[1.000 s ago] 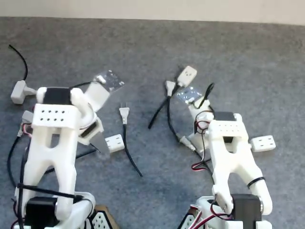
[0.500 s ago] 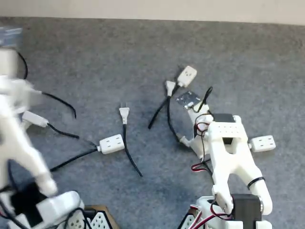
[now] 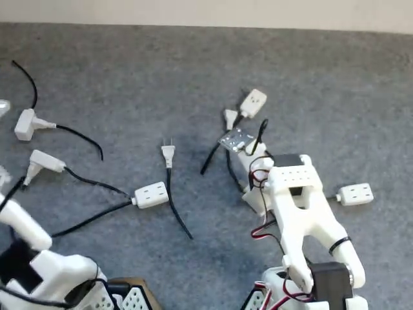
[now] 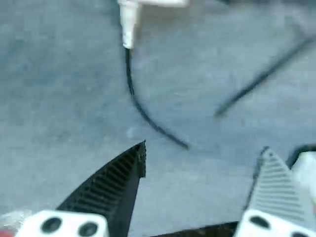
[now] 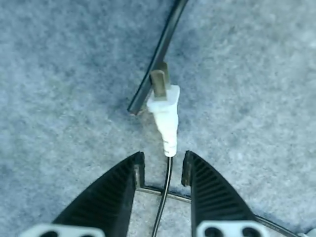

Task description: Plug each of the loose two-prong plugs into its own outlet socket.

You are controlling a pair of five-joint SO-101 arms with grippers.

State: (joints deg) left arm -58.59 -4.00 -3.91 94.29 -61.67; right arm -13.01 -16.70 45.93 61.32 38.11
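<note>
The left arm has been swung back to the near left edge. The left gripper (image 4: 203, 148) is spread wide and empty, so the white outlet socket block (image 3: 150, 194) is left uncovered. The right gripper (image 5: 162, 160) has been shifted toward the white two-prong plug (image 5: 164, 111). Its jaws are parted, unclenched, astride the thin black cord (image 5: 165, 187) just behind it on the grey carpet. A grasp seems to be in preparation, with the white plug as a likely target.

plug (image 3: 168, 153): loose | socket (image 3: 153, 194): just beside its cord (image 3: 175, 210) | second socket (image 3: 356, 193): well apart
</note>
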